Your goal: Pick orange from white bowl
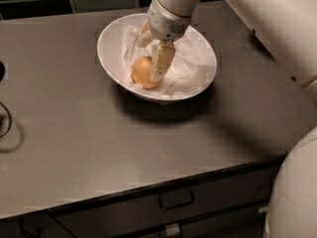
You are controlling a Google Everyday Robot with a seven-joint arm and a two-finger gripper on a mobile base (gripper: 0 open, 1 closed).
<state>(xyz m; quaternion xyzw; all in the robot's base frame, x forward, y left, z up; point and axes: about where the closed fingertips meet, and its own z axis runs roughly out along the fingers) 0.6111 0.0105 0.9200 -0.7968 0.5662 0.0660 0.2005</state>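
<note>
The orange [141, 73] lies in the white bowl [200, 81], left of its middle, on the crumpled white paper [185, 66]. The bowl stands at the back of the grey counter [99, 143]. My gripper [149, 60] reaches down into the bowl from the upper right and sits right at the orange, partly covering the fruit's right side. The orange rests on the paper and is not raised.
My white arm [267, 19] runs across the upper right and its bulk fills the lower right corner. A dark looped cable [5, 118] lies at the counter's left edge. Drawers with handles [176, 202] sit below the counter's front edge.
</note>
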